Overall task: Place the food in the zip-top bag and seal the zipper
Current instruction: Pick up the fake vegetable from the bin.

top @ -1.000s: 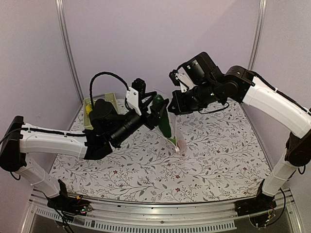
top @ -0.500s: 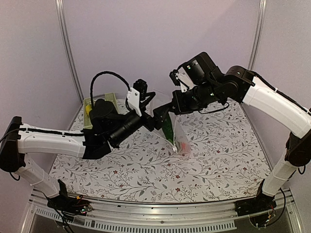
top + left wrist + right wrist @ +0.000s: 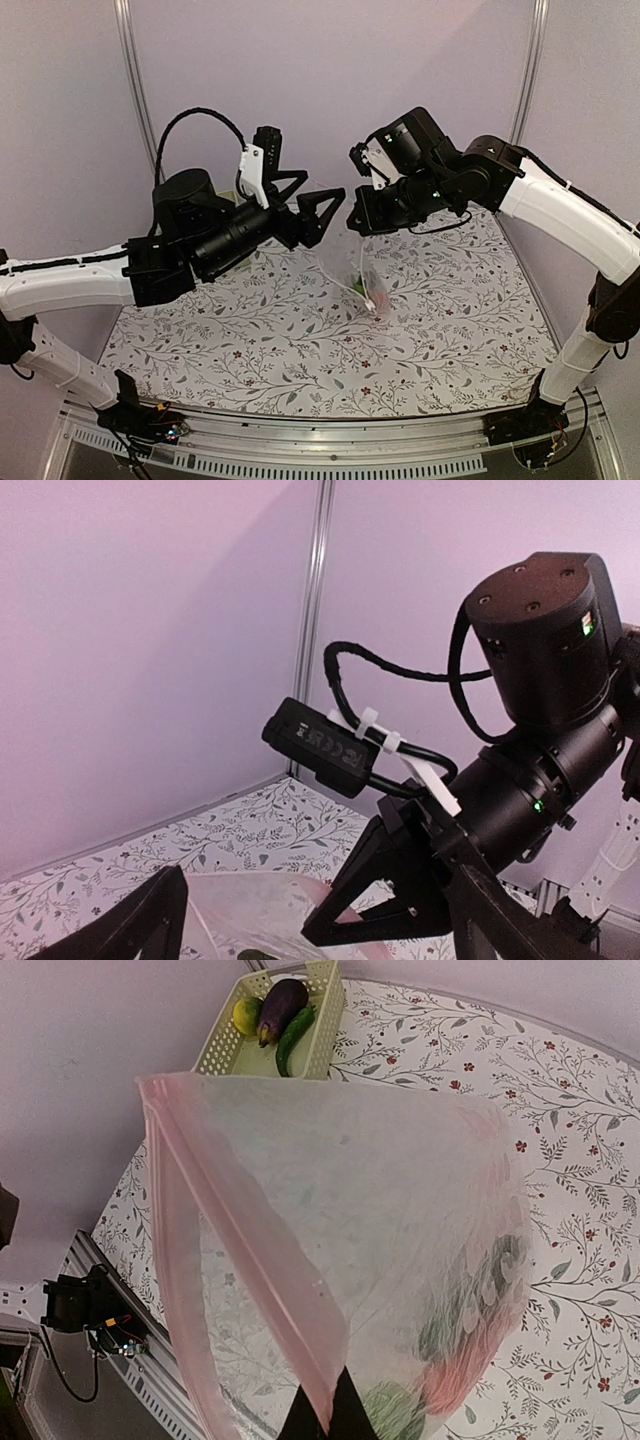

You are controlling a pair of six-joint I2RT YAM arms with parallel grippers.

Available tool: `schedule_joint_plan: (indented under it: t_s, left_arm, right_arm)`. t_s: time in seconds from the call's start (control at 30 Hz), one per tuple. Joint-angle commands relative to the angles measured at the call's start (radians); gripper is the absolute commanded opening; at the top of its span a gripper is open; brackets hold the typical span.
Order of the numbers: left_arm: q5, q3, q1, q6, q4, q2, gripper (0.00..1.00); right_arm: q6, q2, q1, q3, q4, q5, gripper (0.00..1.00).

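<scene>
Bag [image 3: 350, 1260] hangs pinched in right pincer [image 3: 322, 1418], veggies [image 3: 445, 1375] at bottom. Left pincer [image 3: 305, 197] wide, empty, beside. Basket [image 3: 225, 1055] at far corner: eggplant [image 3: 280, 1005], cucumber [image 3: 293, 1040].

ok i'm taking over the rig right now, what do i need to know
Grippers: left gripper open, empty, raised near the bag mouth. The right gripper is shut on the zipper, holding the bag up, unsealed.
Done: a green piece and a red-orange piece are in the bag.
Left: eggplant, cucumber and yellow piece in the basket; then seal.
</scene>
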Motion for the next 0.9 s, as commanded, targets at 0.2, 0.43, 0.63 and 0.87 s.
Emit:
schedule_joint_plan:
  t_s: [0.2, 0.43, 0.63, 0.87]
  left_arm:
    - [-0.009, 0.154, 0.070, -0.187, -0.495, -0.134, 0.95]
    - [0.003, 0.260, 0.277, -0.290, -0.883, -0.188, 0.98]
    - [0.106, 0.250, 0.574, -0.366, -0.986, -0.125, 0.98]
    - [0.159, 0.221, 0.759, -0.400, -0.883, 0.083, 0.85]
  right_arm:
    - [-0.011, -0.035, 0.000, 0.018, -0.008, 0.017, 0.00]
    - [-0.028, -0.044, 0.000, 0.003, -0.008, 0.026, 0.00]
    - [-0.030, -0.038, 0.001, 0.000, -0.006, 0.013, 0.00]
    - [-0.026, -0.039, 0.000, -0.010, -0.002, 0.007, 0.00]
